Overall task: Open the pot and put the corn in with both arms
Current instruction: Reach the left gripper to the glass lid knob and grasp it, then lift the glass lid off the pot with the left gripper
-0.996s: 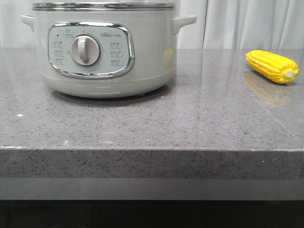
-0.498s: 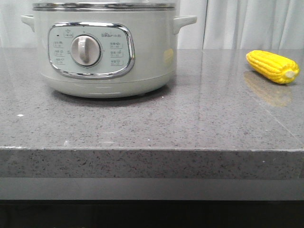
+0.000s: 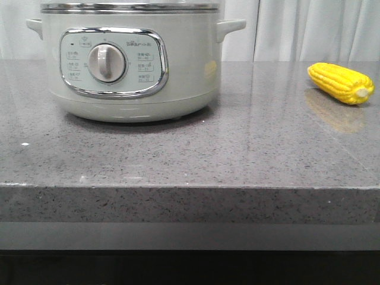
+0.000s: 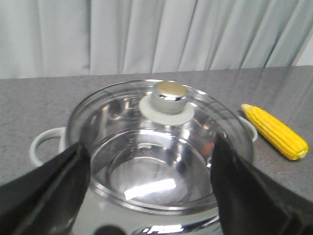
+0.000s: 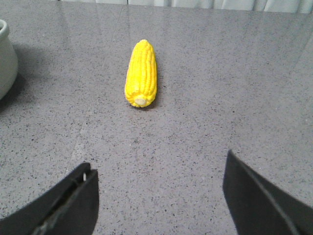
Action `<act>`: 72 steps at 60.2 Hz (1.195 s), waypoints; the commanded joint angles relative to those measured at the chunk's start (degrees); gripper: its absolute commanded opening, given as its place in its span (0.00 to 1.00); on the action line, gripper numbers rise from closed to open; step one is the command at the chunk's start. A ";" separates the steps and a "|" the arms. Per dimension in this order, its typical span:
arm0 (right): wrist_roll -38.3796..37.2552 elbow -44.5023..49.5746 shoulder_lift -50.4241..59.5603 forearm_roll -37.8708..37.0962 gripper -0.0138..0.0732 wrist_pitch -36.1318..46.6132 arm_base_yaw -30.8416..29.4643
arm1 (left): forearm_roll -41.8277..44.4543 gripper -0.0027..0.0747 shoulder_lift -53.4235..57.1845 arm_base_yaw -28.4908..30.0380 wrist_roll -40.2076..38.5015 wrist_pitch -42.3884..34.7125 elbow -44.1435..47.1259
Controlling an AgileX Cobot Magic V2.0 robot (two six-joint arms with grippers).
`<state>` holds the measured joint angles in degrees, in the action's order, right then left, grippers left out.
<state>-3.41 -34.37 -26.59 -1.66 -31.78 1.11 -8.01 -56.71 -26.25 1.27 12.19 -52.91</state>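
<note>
front: pale grey-green round electric pot (image 3: pixel 127 65) lidded, bright yellow corn cob (image 3: pixel 341 83) well apart on grey stone counter (image 3: pixel 196 154) | left wrist: left gripper (image 4: pixel 146 188) wide, glass lid's chrome knob (image 4: pixel 169 97) ahead, untouched | right wrist: right gripper (image 5: pixel 159 196) wide, corn ahead | step: approach; next: clamp knob, lift

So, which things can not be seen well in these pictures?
- Pot: the front view's top edge cuts off everything above its rim, so the glass lid and its knob appear only in the left wrist view.
- Panel labels: too small to read.
- Both tools: absent from the front view.
- Corn: its underside is hidden.
</note>
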 commanded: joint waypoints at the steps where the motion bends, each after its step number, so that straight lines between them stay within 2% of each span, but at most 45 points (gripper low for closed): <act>1: 0.43 -1.61 -0.72 -0.40 0.79 4.17 -0.32 | -0.61 0.70 -4.56 -2.52 0.03 -6.94 -5.23; 33: 0.43 -1.61 -0.72 -0.36 0.79 4.17 -0.32 | -0.71 0.70 -29.29 -3.13 0.03 -7.54 -27.78; 46: 0.43 -1.61 -0.72 -0.36 0.79 4.17 -0.32 | -0.59 0.70 -33.59 -2.37 0.03 -7.99 -30.72; 72: 0.43 -1.61 -0.72 -0.36 0.79 4.17 -0.32 | -0.69 0.69 -36.01 -2.17 0.03 -5.09 -30.72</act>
<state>-3.41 -34.37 -26.59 -1.66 -31.78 1.11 -8.23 -95.38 -28.54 1.27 10.17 -81.49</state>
